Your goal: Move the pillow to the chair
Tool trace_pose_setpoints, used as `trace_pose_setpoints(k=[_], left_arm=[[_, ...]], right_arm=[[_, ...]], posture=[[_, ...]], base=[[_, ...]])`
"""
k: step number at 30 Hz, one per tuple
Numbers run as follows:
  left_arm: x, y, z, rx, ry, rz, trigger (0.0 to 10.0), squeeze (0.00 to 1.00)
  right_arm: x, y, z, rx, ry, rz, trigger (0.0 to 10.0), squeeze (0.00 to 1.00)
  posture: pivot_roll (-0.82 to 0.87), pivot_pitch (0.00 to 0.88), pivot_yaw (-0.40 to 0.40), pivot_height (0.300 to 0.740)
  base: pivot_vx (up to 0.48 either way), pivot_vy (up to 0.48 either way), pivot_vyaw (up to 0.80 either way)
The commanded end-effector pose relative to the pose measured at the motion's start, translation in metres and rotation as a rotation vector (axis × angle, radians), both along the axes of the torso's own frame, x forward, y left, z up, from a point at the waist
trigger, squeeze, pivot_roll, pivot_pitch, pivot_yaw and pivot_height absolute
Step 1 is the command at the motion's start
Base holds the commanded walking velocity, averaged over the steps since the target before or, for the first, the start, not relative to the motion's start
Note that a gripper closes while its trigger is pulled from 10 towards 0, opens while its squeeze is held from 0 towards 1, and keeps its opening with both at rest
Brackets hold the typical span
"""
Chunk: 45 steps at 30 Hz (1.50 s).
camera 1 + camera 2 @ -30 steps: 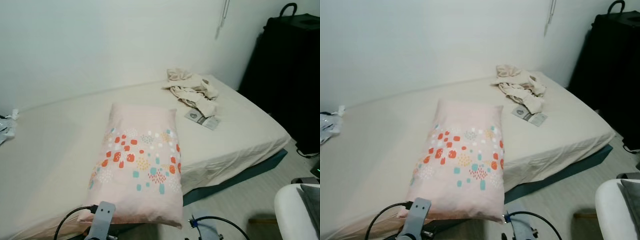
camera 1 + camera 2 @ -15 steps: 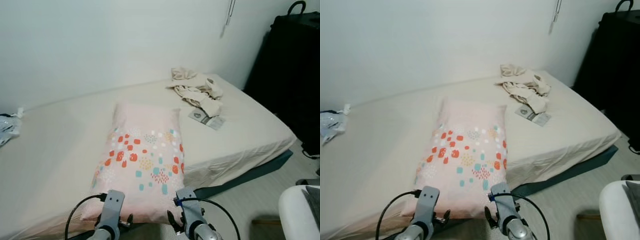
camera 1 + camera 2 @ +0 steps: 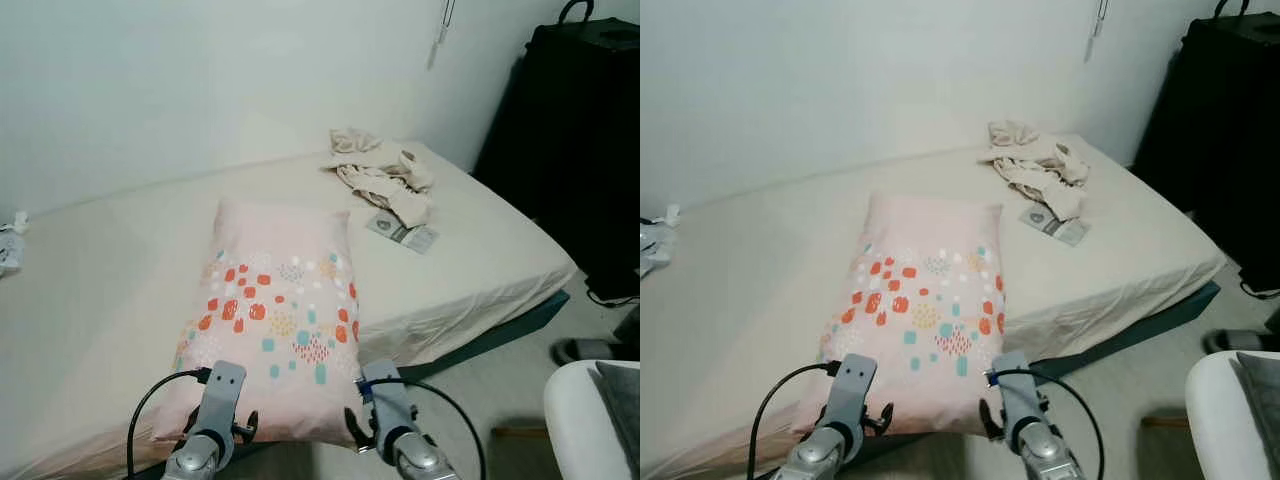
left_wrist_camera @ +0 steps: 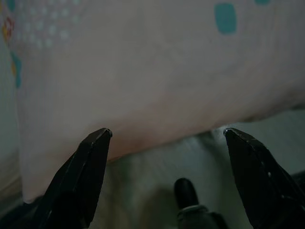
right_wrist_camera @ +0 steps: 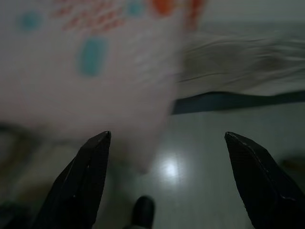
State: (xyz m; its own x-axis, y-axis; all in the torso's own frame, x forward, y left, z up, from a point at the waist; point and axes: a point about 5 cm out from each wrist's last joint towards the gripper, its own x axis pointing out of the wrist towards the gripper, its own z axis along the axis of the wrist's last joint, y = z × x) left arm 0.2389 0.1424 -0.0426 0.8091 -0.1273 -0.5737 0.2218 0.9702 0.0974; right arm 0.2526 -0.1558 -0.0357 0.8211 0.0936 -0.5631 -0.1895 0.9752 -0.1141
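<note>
1. On the low bed with the cream sheet [image 3: 120, 270], your target lies flat: the pale pink pillow printed with orange and teal spots [image 3: 275, 310]. Its near short end overhangs the mattress edge, which gives you an edge to take from below and above.
2. The left gripper [image 4: 167, 143] sits just short of that overhanging end, fingers spread wide apart, nothing between them. The pillow's near edge spans the gap ahead.
3. The right gripper [image 5: 164, 148] is likewise spread and empty, lined up on the pillow's near right corner, with floor beyond it.
4. Both arms are low and side by side, one at each near corner; I judge this a two-handed approach, since a soft pillow would sag from one pinch.
5. The white chair [image 3: 590, 420] shows at the far right, well apart from the pillow; you will have to turn and carry.
6. A crumpled beige cloth [image 3: 380, 175] and a small grey packet [image 3: 402, 233] lie further up the bed, clear of your reach path.
</note>
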Motion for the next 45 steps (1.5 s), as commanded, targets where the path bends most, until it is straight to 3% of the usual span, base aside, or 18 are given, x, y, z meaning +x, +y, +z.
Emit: trace_pose_setpoints(k=[1,5,11,15,21,29,36,38,45], left_arm=[[-0.006,-0.004,-0.004,0.022,0.014,-0.036,10.0,0.0],[-0.002,0.001,-0.002,0.032,0.01,0.029,10.0,0.0],[0.005,0.002,0.001,0.026,0.009,0.056,10.0,0.0],[0.009,-0.005,0.004,0.036,0.004,0.012,10.0,0.0],[0.014,-0.009,0.007,0.045,-0.018,0.0,10.0,0.0],[0.025,-0.012,0.015,0.01,-0.022,0.024,10.0,0.0],[0.026,0.003,0.018,0.006,-0.048,0.076,10.0,0.0],[0.025,0.006,0.018,0.004,-0.051,0.082,10.0,0.0],[0.029,0.013,0.022,0.004,-0.067,0.075,10.0,0.0]], right_arm=[[0.004,-0.012,0.005,0.022,-0.028,-0.087,10.0,0.0],[-0.011,-0.012,-0.007,-0.029,0.029,-0.023,10.0,0.0],[-0.003,-0.018,-0.002,-0.053,0.02,-0.019,10.0,0.0],[0.003,-0.031,0.004,-0.096,0.008,-0.002,10.0,0.0],[0.006,-0.03,0.007,-0.116,-0.017,-0.022,10.0,0.0],[-0.006,-0.035,-0.003,-0.105,0.04,-0.044,10.0,0.0],[-0.008,-0.026,-0.007,-0.057,0.07,-0.044,10.0,0.0],[-0.006,-0.028,-0.005,-0.054,0.056,-0.083,10.0,0.0],[-0.004,-0.026,0.002,-0.091,-0.032,-0.016,10.0,0.0]], posture=[[-0.08,0.09,0.024,0.74],[-0.1,0.076,0.008,0.74],[-0.13,0.055,0.003,0.74],[-0.13,0.028,-0.034,0.74],[-0.14,0.032,-0.011,0.74],[-0.14,0.027,-0.035,0.74],[-0.1,0.053,-0.031,0.74],[-0.09,0.048,-0.025,0.74],[-0.12,0.066,0.029,0.74]], base=[[0.0,0.0,0.0],[0.0,0.0,0.0],[0.0,0.0,0.0],[0.0,0.0,0.0],[0.0,0.0,0.0],[0.0,0.0,0.0],[0.0,0.0,0.0],[0.0,0.0,0.0],[0.0,0.0,0.0]])
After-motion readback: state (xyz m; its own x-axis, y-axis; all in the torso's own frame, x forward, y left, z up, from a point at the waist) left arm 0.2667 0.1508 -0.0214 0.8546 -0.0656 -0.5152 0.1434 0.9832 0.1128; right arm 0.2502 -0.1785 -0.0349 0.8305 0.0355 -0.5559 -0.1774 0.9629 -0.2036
